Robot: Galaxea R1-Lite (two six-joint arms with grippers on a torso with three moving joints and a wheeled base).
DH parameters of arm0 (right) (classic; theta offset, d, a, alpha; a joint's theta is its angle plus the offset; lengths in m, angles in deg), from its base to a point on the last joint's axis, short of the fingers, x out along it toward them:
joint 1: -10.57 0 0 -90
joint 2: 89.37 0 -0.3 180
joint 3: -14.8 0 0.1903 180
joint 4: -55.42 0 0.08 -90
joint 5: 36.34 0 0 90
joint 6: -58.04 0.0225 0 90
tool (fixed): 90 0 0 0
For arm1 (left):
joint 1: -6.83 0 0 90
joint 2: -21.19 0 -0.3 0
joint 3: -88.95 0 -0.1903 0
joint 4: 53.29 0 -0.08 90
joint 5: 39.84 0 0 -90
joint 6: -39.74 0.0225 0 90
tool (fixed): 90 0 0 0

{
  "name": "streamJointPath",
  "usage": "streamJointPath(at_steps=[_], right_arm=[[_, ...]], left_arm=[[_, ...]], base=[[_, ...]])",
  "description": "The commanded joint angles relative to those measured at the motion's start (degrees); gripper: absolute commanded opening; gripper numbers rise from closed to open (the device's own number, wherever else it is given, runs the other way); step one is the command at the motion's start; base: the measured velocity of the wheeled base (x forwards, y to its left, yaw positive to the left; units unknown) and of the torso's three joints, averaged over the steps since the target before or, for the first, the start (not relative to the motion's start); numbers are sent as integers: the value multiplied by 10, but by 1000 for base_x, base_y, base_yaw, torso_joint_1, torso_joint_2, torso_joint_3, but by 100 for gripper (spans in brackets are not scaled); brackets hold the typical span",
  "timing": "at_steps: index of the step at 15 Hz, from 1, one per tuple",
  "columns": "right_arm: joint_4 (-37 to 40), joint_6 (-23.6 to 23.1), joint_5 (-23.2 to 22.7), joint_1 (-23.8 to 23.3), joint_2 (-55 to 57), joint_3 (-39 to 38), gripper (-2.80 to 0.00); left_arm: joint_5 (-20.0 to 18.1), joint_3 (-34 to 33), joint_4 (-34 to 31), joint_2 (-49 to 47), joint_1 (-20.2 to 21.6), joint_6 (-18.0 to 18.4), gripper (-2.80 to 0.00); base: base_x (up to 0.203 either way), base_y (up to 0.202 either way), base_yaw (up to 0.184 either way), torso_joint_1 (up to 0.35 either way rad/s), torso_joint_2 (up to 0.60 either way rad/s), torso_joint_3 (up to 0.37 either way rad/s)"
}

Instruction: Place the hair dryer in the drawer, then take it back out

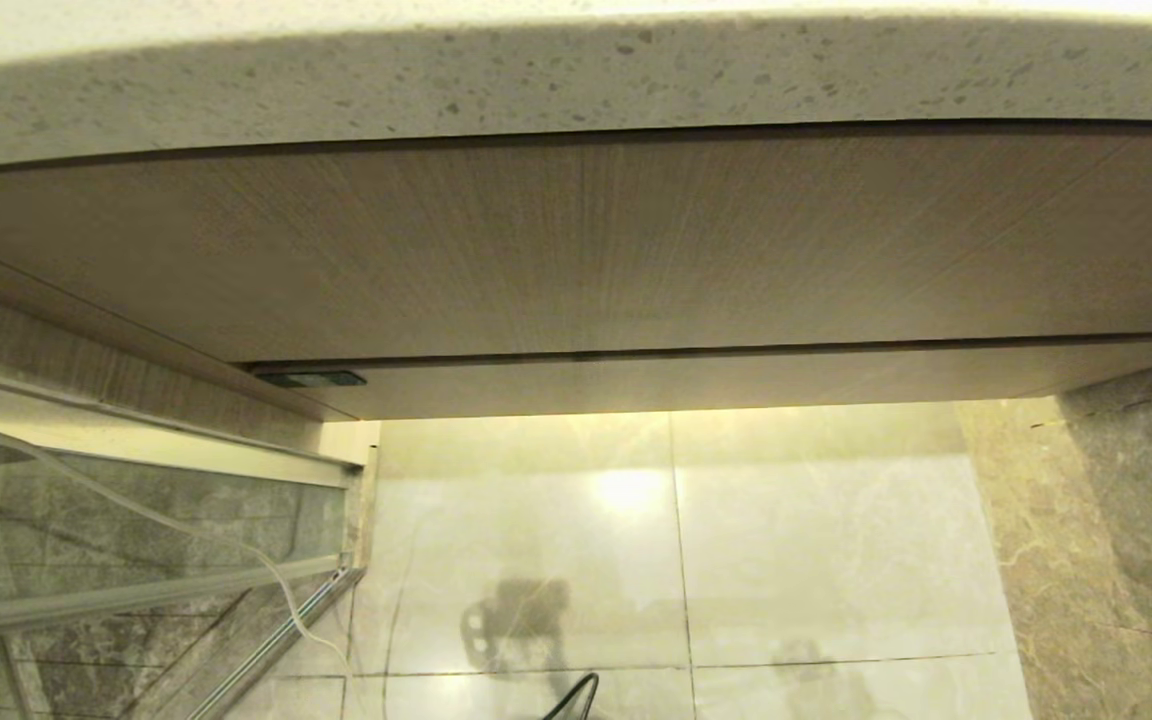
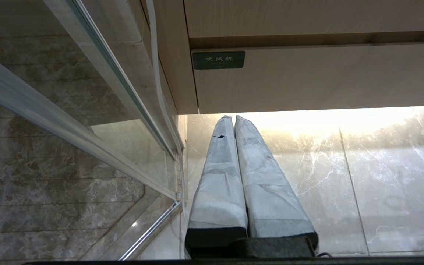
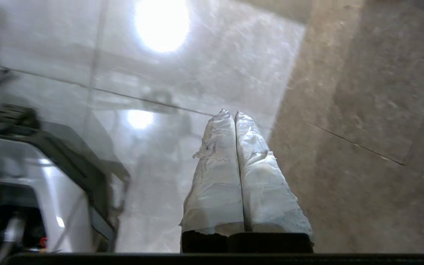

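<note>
The drawer is the low pale wood-grain front under the taller panel, pushed in flush, with a small dark label at its left end. In the left wrist view the drawer and its label show just above my left gripper, which is shut with nothing between its taped fingers. My right gripper is also shut and empty, pointing down at the floor tiles. The hair dryer is out of view. Neither arm shows in the head view.
A speckled stone countertop overhangs the taller wood-grain panel. A glass partition with metal rails stands at the left. Glossy pale floor tiles lie below, darker marble to the right. My base shows beside the right gripper.
</note>
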Motion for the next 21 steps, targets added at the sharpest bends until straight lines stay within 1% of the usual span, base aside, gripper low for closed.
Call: streamJointPath(at_steps=[1, 3, 5, 8, 9, 13, 14, 16, 17, 19, 20, 21], right_arm=[[24, 2, -81, -30, -105, -7, -280], [52, 7, -108, -46, -144, -10, -280], [56, 8, -117, -57, -179, -9, -280], [63, 8, -125, -67, -274, -7, -280], [60, 6, -125, -69, -288, -9, -280], [59, -12, -125, -70, -285, -10, -280], [57, -9, -126, -70, -286, -10, -280], [58, 17, -111, -70, -286, -10, -280], [57, 23, -113, -70, -287, -10, -280], [48, 72, -122, -70, -287, -10, -280], [52, 79, -124, -70, -287, -11, -280], [54, 64, -126, -70, -286, -11, -280]], left_arm=[[0, -23, 1, 0, 0, 0, -280], [0, -23, 1, 0, 0, 0, -280], [0, -23, 1, 0, 0, 0, -280], [0, -23, 1, 0, 0, 0, -280], [0, -23, 1, 0, 0, 0, -280], [0, -23, 1, 0, 0, 0, -280], [0, -23, 1, 0, 0, 0, -280], [0, -23, 1, 0, 0, 0, -280], [0, -23, 1, 0, 0, 0, -280], [0, -23, 1, 0, 0, 0, -280], [0, -23, 1, 0, 0, 0, -280], [0, -23, 1, 0, 0, 0, -280]], base=[[0, 0, 0, 0, 0, 0], [0, 0, 0, 0, 0, 0], [0, 0, 0, 0, 0, 0], [0, 0, 0, 0, 0, 0], [0, 0, 0, 0, 0, 0], [0, 0, 0, 0, 0, 0], [0, 0, 0, 0, 0, 0], [0, 0, 0, 0, 0, 0], [0, 0, 0, 0, 0, 0], [0, 0, 0, 0, 0, 0], [0, 0, 0, 0, 0, 0], [0, 0, 0, 0, 0, 0]])
